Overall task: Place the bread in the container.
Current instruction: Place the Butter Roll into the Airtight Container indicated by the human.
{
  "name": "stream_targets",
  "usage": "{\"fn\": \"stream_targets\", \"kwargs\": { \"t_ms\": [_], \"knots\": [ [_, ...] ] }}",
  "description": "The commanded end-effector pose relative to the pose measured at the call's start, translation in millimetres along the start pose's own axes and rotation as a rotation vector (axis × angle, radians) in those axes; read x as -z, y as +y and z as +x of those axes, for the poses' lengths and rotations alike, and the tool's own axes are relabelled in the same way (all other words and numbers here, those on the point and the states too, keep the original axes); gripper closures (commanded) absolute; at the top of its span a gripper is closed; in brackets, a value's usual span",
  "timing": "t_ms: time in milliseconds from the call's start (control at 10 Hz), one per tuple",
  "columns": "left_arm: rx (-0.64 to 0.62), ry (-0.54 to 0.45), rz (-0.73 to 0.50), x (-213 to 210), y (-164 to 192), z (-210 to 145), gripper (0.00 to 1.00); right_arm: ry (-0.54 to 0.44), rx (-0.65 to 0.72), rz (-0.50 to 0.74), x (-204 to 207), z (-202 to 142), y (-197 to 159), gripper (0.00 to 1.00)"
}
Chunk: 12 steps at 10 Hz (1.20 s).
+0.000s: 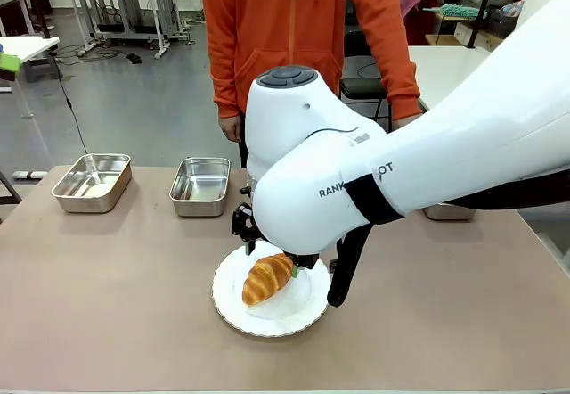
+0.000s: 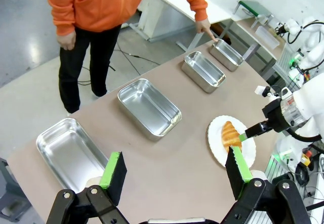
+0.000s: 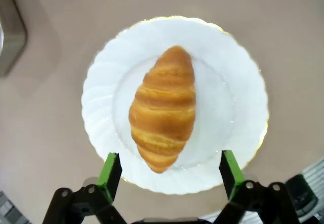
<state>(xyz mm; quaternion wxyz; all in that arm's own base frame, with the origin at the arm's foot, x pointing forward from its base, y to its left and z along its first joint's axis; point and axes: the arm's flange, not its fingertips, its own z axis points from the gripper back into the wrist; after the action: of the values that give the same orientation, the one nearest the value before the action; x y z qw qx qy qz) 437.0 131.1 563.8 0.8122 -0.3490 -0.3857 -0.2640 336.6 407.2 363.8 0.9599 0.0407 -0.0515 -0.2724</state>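
Observation:
The bread, a golden-brown croissant (image 1: 266, 278) (image 3: 163, 107) (image 2: 230, 134), lies on a round white plate (image 1: 267, 323) (image 3: 101, 97) (image 2: 215, 143). My right gripper (image 1: 270, 260) (image 3: 170, 176) (image 2: 253, 130) hangs open just above the plate, its green pads to either side of the croissant's near tip without touching it. Several look-alike steel pans stand in a row along the table's far side. The person's hand (image 2: 205, 29) rests at the rim of the end pan (image 2: 226, 54), which I take for the container. My left gripper (image 2: 176, 173) is open and holds nothing, high above the table.
Other pans stand at the far left (image 1: 92, 181) (image 2: 71, 153), left of centre (image 1: 200, 185) (image 2: 149, 107) and beside the end one (image 2: 202, 71). My right arm (image 1: 427, 153) hides part of the right side of the table. A person in an orange hoodie (image 1: 303, 20) stands at the far edge.

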Motion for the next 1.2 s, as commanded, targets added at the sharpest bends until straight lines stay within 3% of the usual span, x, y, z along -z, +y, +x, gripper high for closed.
{"fn": "stream_targets", "kwargs": {
  "t_ms": [0,900,1000,1100],
  "knots": [
    [0.003,-0.016,-0.002,-1,-1,1,0.0,-0.039,0.038,0.029,19,-4,24,0.0],
    [0.003,-0.016,-0.002,-1,-1,1,0.0,-0.017,0.091,-0.037,60,2,22,0.0],
    [0.003,-0.016,-0.002,-1,-1,1,0.0,-0.013,0.097,-0.041,59,4,21,0.19],
    [0.003,-0.016,-0.002,-1,-1,1,0.0,-0.018,0.101,-0.044,60,5,20,0.19]
  ]
}}
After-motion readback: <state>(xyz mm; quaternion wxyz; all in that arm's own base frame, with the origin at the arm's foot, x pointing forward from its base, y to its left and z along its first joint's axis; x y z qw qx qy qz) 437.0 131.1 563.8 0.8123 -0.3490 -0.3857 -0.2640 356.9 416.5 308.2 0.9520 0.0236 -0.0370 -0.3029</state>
